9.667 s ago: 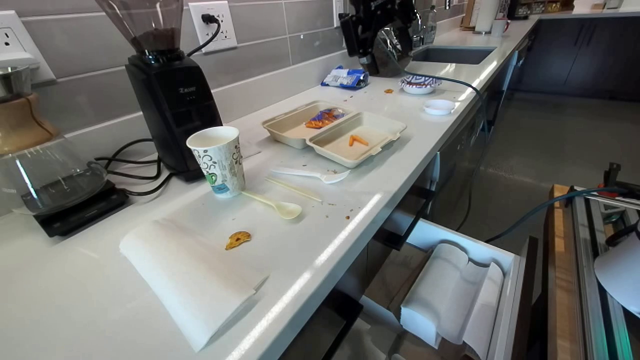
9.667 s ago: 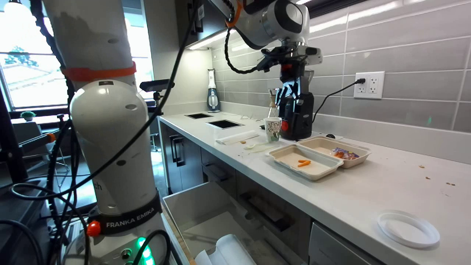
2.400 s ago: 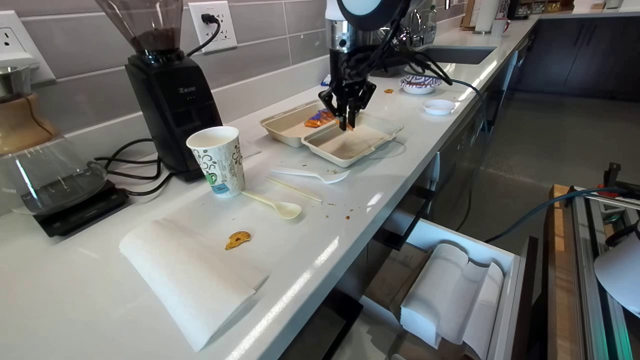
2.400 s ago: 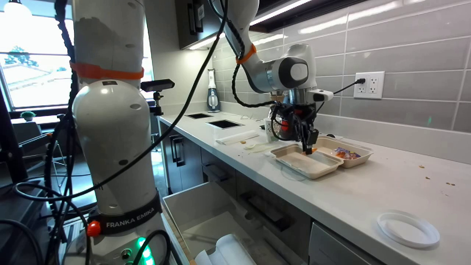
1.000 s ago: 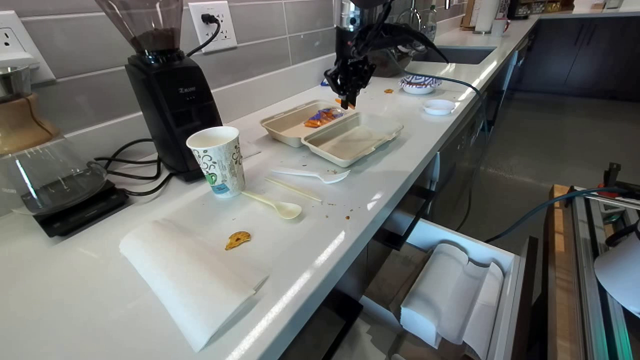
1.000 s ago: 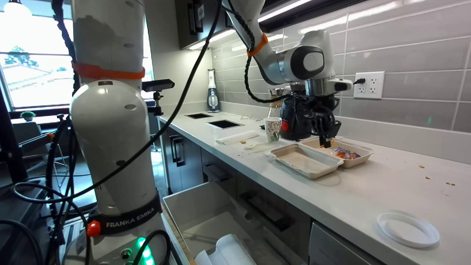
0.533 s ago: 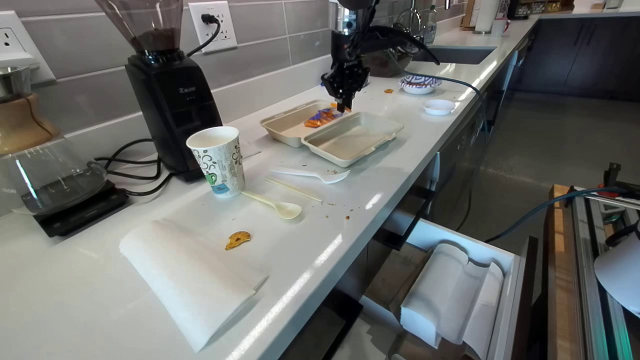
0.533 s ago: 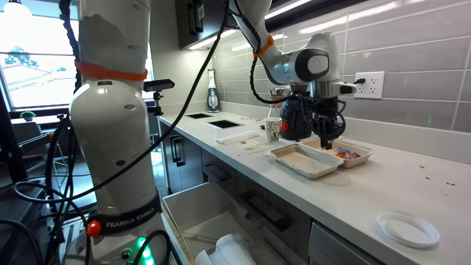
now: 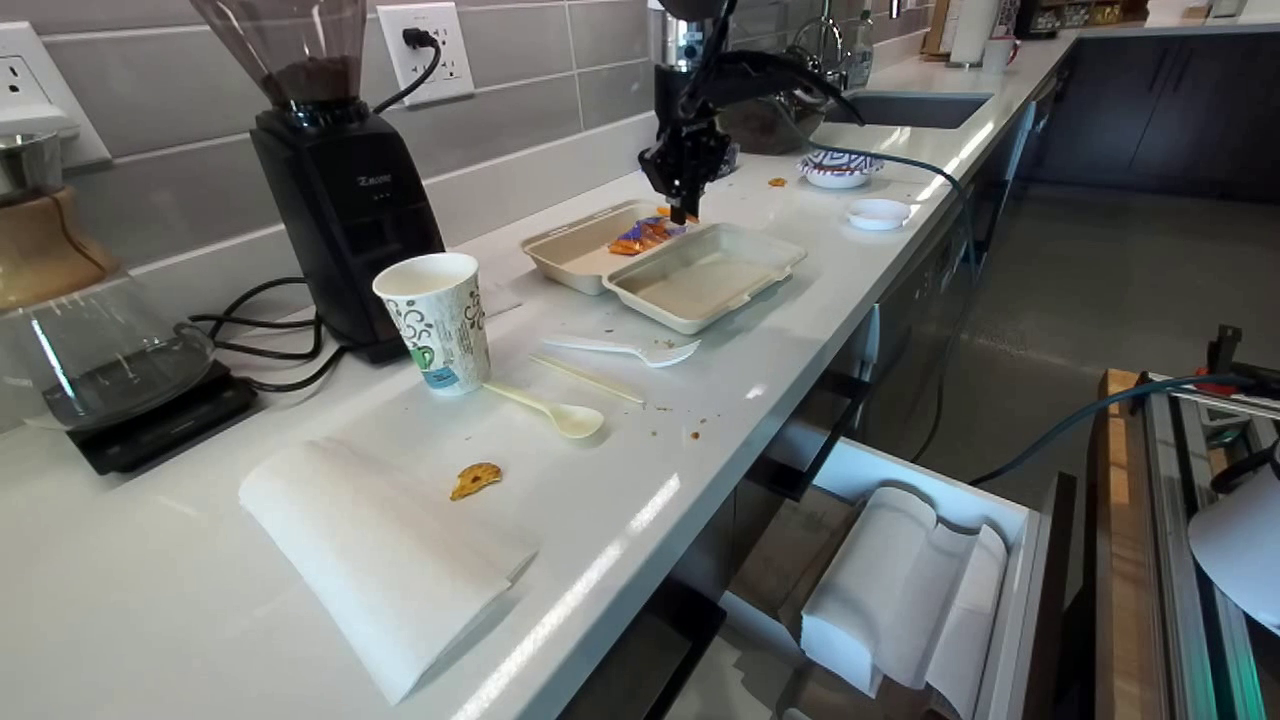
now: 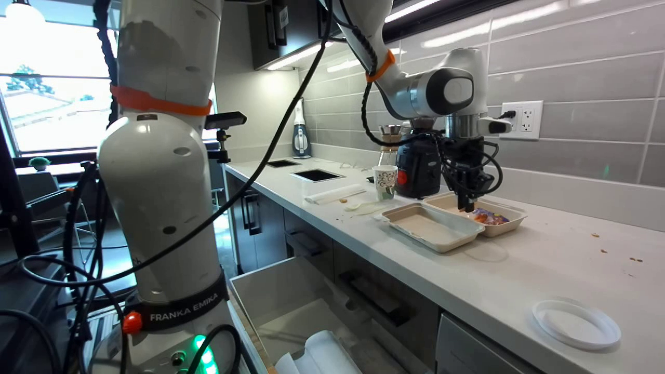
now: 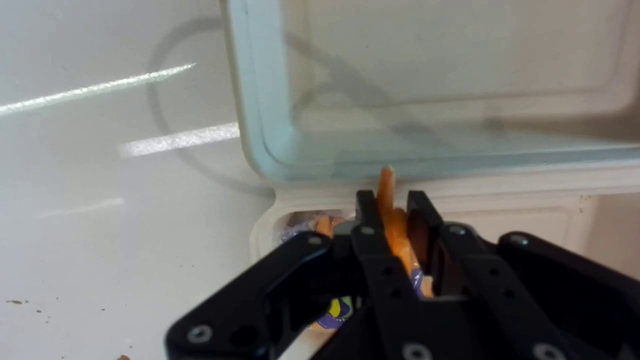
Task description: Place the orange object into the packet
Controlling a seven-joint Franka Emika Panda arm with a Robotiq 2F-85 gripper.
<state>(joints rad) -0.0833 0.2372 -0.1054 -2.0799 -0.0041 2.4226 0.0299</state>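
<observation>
Two small orange carrot sticks, the orange object (image 11: 386, 187), are pinched between the fingers of my gripper (image 11: 391, 199); one sticks out beyond the tips. The packet (image 9: 641, 237) is a clear bag with blue-purple print and orange carrots inside. It lies in the wall-side half of a beige clamshell box (image 9: 572, 262). My gripper (image 9: 683, 216) hangs just above that half, close to the packet (image 10: 489, 217). In the wrist view the fingers cover much of the packet (image 11: 340, 312). Whether the carrots touch it, I cannot tell.
The box's other half (image 10: 436, 228) lies on the counter-edge side. A paper cup (image 9: 435, 320), a white fork (image 9: 625, 348), a spoon (image 9: 565, 415) and a black grinder (image 9: 345, 210) stand or lie nearby. A drawer (image 10: 291, 291) hangs out below the counter.
Earlier the carrots lay in the box's counter-edge half; now they are in my gripper. Over the last second the gripper has shifted slightly sideways and lower, nearer the packet.
</observation>
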